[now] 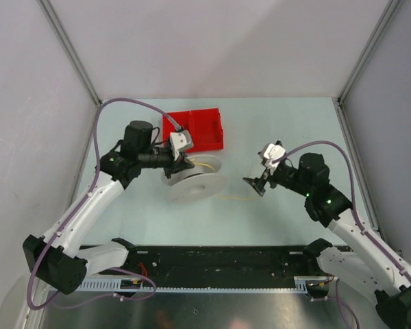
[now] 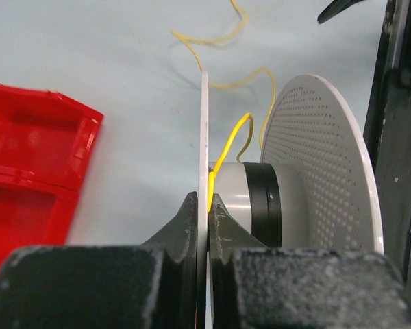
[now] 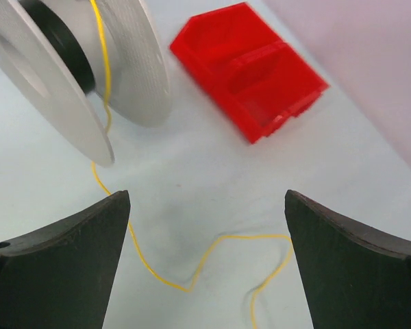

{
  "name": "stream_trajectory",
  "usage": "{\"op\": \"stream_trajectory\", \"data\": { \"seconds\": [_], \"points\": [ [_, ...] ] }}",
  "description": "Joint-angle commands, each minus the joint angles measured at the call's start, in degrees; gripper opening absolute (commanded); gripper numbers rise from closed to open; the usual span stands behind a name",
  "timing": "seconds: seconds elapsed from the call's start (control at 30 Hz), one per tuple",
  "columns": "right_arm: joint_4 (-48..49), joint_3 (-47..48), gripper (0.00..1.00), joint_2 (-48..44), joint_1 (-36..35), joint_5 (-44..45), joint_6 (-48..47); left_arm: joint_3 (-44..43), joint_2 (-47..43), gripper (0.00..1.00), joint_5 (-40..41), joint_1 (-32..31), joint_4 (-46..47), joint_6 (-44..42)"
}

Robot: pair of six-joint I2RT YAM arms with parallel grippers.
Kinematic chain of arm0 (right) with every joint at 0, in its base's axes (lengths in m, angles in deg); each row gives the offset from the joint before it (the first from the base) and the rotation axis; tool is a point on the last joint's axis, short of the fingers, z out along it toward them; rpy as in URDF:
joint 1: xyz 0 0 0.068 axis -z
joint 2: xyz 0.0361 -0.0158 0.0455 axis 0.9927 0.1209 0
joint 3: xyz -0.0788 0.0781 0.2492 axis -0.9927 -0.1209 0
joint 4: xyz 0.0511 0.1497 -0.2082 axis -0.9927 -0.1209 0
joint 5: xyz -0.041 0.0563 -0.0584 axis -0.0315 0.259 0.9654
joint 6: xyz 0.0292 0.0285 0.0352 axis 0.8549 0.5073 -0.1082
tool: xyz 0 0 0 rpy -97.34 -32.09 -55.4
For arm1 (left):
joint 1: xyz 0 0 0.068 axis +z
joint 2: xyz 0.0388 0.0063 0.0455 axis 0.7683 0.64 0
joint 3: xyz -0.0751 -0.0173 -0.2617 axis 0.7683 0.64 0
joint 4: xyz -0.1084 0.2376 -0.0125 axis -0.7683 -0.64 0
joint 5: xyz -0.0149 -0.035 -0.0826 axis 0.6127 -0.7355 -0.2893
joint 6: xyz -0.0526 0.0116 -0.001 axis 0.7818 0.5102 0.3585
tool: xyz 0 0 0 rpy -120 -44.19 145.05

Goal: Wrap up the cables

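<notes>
With the left gripper [image 2: 207, 229] clamped on the spool flange [image 2: 204, 123] at mid-table, apparently pinching the yellow cable [image 2: 226, 147] too, and the right gripper [image 3: 205, 202] spread wide above its slack run toward the table's right edge, kinks may snag on the rim.
</notes>
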Motion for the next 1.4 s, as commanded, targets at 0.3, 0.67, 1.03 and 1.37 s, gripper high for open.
{"op": "stream_trajectory", "data": {
  "seconds": [0.3, 0.67, 1.03, 1.37],
  "points": [
    [-14.7, 5.6, 0.93, 12.9, 26.0, -13.6, -28.3, -17.0, -2.8, 0.00, -0.8, 3.0, 2.9, 15.0],
    [-25.8, 21.1, 0.91, 40.6, 30.4, -14.8, -35.2, -20.0, -1.5, 0.00, 0.7, 3.3, 2.9, 14.8],
    [-36.1, 21.5, 0.90, 49.3, 25.4, -6.2, -42.3, -21.0, 2.3, 0.00, 4.3, 4.0, 2.9, 20.7],
    [-33.5, 21.5, 0.36, 54.2, 24.2, -1.4, -39.7, -23.3, 4.0, 0.00, 5.2, 8.7, 3.6, 32.2]
  ]
}}
